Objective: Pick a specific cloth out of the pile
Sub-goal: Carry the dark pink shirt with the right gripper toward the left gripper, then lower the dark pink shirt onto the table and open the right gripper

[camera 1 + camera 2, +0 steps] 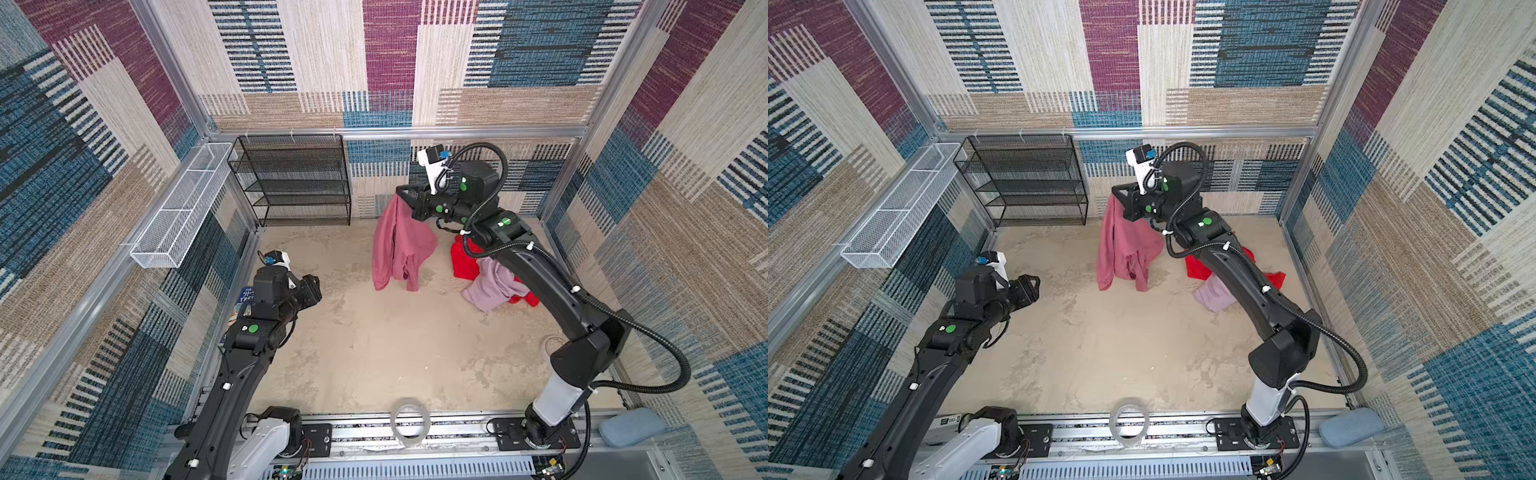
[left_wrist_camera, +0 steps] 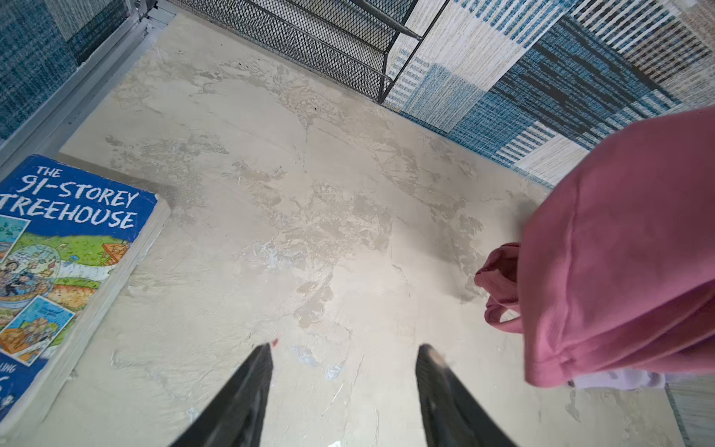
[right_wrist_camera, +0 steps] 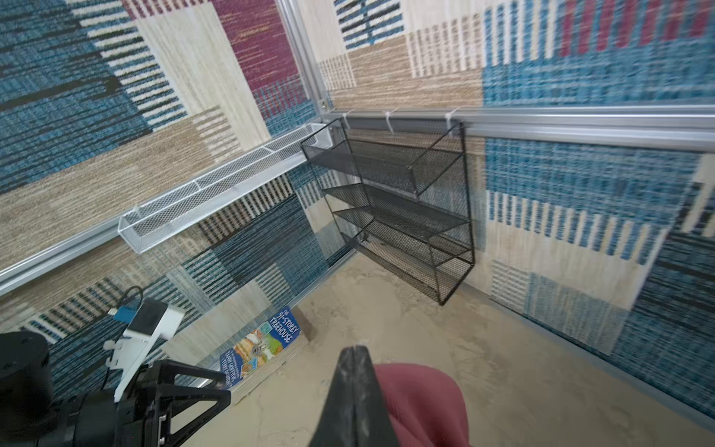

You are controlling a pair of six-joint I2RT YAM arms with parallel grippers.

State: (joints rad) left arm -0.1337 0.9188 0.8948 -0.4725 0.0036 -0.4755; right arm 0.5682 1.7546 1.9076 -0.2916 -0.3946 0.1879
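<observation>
figure: one moment of the cloth-picking task, seen in both top views and both wrist views. the right fingers point(image 1: 404, 195) were pressed fully together on the upper edge of the dusty rose-pink soft fabric garment point(image 1: 399, 245), a closure shown plainly in the right wrist view point(image 3: 354, 358), where pink fabric point(image 3: 421, 398) bulged beside the joined tips. the garment hung in long folds below the grip, just beside the black wire-mesh rack point(image 1: 299, 178) on its side away from the white mesh basket point(image 1: 183, 208). held by one edge and high, it draped under its own weight and stood apart from the heap of bright red point(image 1: 465, 262) and pale lilac point(image 1: 490, 286) cloths. that heap lay on the sandy beige table point(image 1: 374, 353), farther from the rack than the garment and partly under the right arm. whether the garment's lowest folds brushed the table could not be told.

the left fingers point(image 1: 314, 290) stood partly open and empty, well away from the rack toward the near side. they pointed toward the hanging garment point(image 2: 619, 251). this was probably a waiting pose that kept the arm out of the way. the blue illustrated paperback book point(image 2: 69, 247) lay flat on the table below that arm, against the side wall.

judgement: the separation looked essentially done. what remained would be carrying the garment away from the heap, with a dragging hem the likeliest snag.
</observation>
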